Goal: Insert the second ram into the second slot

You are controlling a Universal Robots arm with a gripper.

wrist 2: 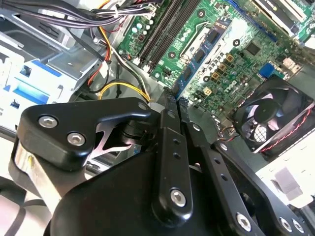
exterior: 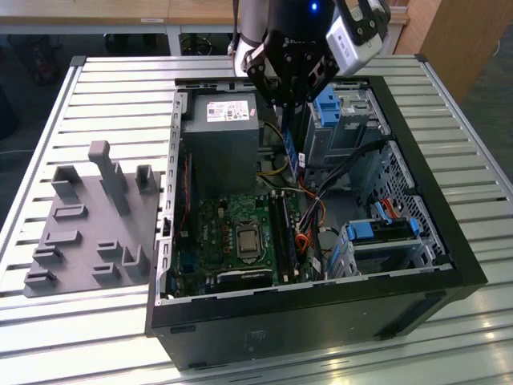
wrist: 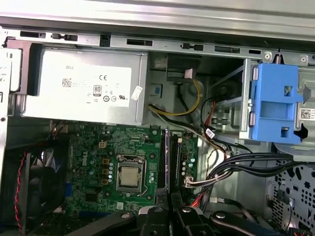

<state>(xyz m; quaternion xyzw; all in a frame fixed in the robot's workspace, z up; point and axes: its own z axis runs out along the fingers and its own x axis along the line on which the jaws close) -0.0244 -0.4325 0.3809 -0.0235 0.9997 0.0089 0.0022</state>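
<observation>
one grey moulded tray with upright pegs | one open black metal case | one boxy grey power supply | one green motherboard | one gripper pinching one thin blue second ram – on edge, just beside the supply, above the board

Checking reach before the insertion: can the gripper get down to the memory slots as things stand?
Probably yes. The gripper, shut on the second ram, hangs over the open case; the memory slots lie uncovered below, and the cables seem to run beside them.
</observation>
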